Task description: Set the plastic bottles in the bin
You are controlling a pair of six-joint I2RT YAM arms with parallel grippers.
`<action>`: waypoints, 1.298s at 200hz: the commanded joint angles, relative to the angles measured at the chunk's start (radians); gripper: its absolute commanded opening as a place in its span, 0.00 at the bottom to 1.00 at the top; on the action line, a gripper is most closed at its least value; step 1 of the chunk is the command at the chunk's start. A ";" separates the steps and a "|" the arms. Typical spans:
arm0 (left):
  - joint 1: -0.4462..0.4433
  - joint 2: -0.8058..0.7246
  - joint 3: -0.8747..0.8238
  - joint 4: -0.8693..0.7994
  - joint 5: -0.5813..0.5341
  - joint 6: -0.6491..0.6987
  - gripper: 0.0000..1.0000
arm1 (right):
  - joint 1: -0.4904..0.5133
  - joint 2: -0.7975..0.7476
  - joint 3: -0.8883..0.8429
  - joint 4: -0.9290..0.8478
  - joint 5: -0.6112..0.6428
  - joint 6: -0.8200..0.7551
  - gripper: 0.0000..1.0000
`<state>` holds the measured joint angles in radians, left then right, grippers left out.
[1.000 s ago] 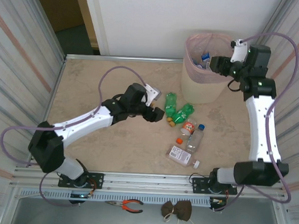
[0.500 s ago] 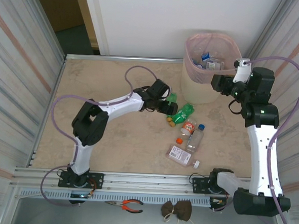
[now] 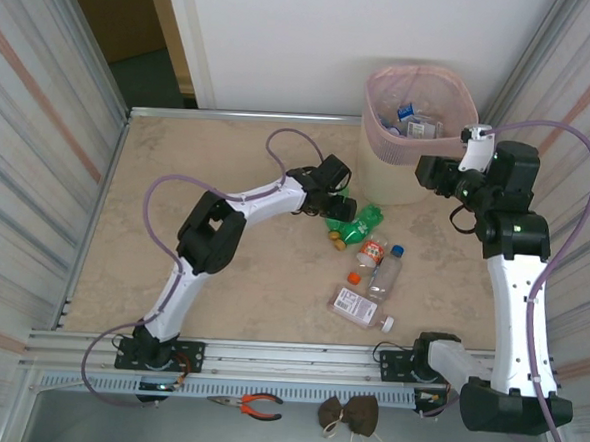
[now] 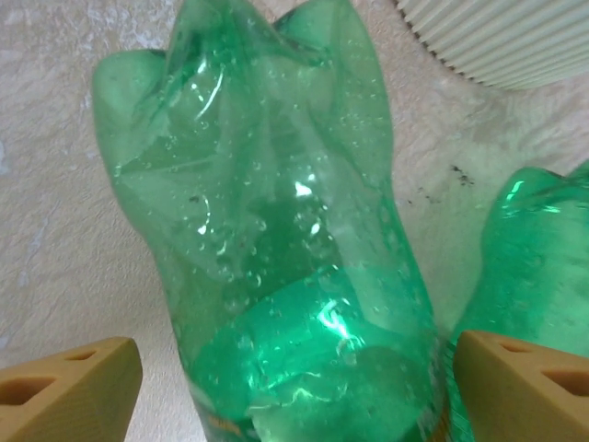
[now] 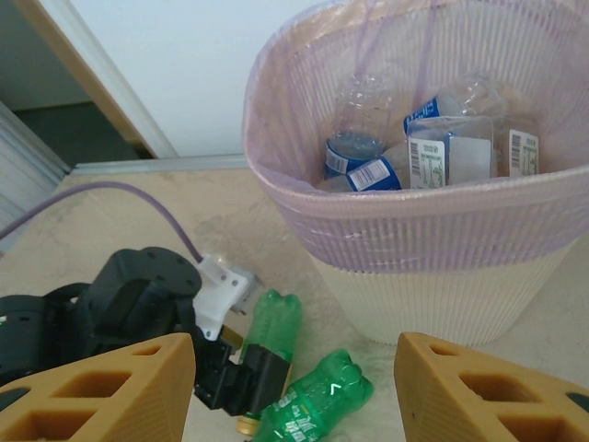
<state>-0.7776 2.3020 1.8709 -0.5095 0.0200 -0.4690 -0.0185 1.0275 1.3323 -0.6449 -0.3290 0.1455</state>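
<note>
The left hand [image 4: 294, 391] is low over the desk [image 3: 178, 174] with its fingers apart, one on each side of a green bottle [image 4: 276, 230] that lies on its side. It is not squeezing the bottle yet. A second green bottle [image 4: 538, 258] lies just beside the first, right by one finger. That is the tricky part, I think: when the hand shuts, that finger may catch the second bottle too, or push it so it rolls off. The green bottle is round and shiny, so it could also pop out of a squeeze near its end. The bin [image 3: 398, 182] stands near, at the back of the desk, with some bottles inside [image 5: 414, 147]. It is tall, so a bottle carried too low could bump its wall or pull at the pink bag [image 5: 304, 101]. The right hand [image 5: 294, 387] hangs beside the bin, fingers apart and holding nothing, and the two arms could knock together there. More bottles [image 3: 372, 276] wait on the desk.
</note>
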 commanded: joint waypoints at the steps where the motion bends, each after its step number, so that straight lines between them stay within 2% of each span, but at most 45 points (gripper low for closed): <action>1: 0.006 0.029 0.044 -0.048 -0.023 -0.011 0.85 | 0.008 -0.021 0.013 -0.022 0.009 -0.010 0.58; 85: 0.008 -0.005 -0.015 -0.034 -0.048 -0.012 0.68 | 0.012 -0.017 0.008 -0.005 -0.005 0.005 0.57; 136: 0.007 -0.092 -0.109 0.028 -0.058 0.026 0.64 | 0.027 -0.014 0.013 0.010 -0.008 0.025 0.57; 204: 0.008 -0.352 -0.348 0.219 -0.071 0.114 0.60 | 0.074 -0.017 0.015 0.070 -0.059 0.108 0.57; 259: 0.007 -0.604 -0.559 0.413 0.007 0.213 0.58 | 0.158 -0.024 0.015 0.115 -0.069 0.164 0.57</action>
<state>-0.7776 1.8099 1.3914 -0.2264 -0.0158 -0.3271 0.1032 1.0256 1.3323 -0.5785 -0.3756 0.2615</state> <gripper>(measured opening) 0.613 0.573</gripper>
